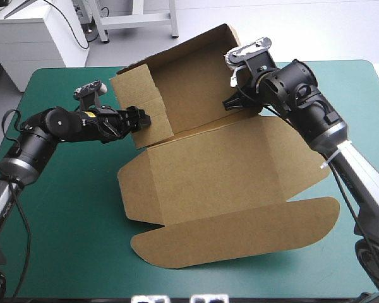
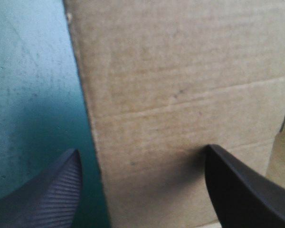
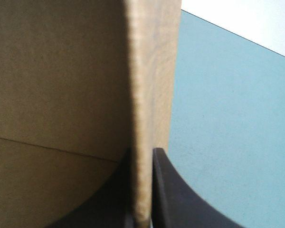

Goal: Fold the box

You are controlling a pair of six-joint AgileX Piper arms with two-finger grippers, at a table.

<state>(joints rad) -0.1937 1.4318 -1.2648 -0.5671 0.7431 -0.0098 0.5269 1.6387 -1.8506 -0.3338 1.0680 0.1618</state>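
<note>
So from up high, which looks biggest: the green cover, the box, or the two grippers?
1. The teal-green cover.
2. The brown box.
3. The left gripper and the right gripper: both small and partly hidden by the board, too alike to rank.

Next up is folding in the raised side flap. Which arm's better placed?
Left. The left tool is open right at the flap, fingers apart at its edge. The right tool is shut on the raised wall, apparently holding it up.

Setting: robotics lab. Evidence: teal-green covered counter (image 1: 63,221); white cabinet (image 1: 35,38) at 11 o'clock; metal stand legs (image 1: 136,22) at 12 o'clock.
</note>
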